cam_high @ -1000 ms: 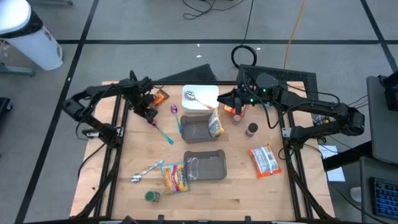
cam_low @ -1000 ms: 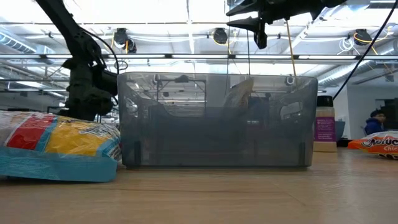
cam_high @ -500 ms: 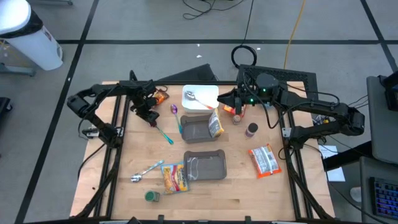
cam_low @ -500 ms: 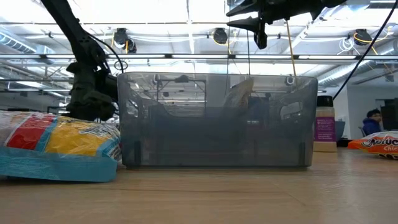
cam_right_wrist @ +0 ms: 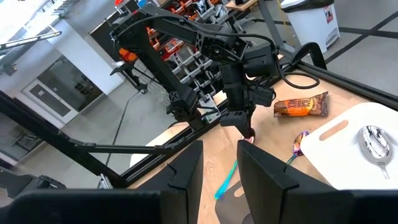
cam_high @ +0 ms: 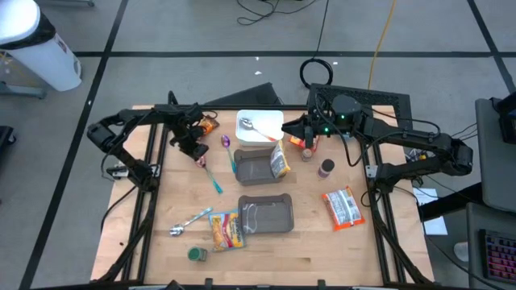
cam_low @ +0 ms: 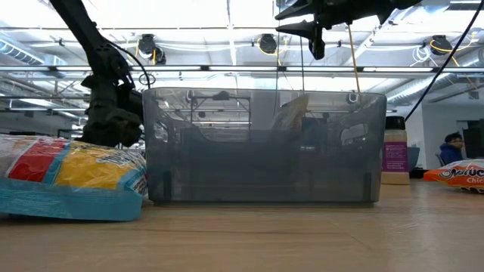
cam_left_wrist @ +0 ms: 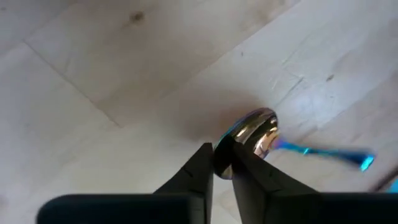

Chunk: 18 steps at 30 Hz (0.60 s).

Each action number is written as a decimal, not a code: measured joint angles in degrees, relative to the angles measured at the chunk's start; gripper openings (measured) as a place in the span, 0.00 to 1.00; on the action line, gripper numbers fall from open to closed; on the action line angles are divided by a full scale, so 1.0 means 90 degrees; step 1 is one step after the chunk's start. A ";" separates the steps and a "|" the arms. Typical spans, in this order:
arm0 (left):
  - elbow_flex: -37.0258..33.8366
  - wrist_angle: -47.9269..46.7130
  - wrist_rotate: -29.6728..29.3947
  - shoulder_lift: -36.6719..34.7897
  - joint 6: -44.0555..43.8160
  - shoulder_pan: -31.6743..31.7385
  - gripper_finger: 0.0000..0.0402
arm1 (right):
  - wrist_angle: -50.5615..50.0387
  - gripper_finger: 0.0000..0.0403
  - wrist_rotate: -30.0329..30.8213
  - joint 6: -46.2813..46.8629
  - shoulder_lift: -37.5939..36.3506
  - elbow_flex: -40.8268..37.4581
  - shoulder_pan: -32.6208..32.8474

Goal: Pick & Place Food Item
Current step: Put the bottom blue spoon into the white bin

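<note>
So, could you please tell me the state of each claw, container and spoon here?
Left claw, shut on the blue spoon by its bowl.
Right claw, open, empty.
Far grey container, open, snack bag at its edge.
Near grey container, open, lidless.

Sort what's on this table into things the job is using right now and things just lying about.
In use:
- left gripper, closed on the bowl of the blue-handled spoon

Lying about:
- purple spoon
- white tub
- far grey tray
- near grey tray
- yellow snack bag
- red-and-white packet
- right gripper, open, waiting by the tub
</note>
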 joint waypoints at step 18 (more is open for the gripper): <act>0.0367 -0.0041 -0.0144 -0.1474 -0.0506 -0.0036 0.01 | 0.0000 0.23 -0.0002 0.0010 0.0000 0.0000 0.0000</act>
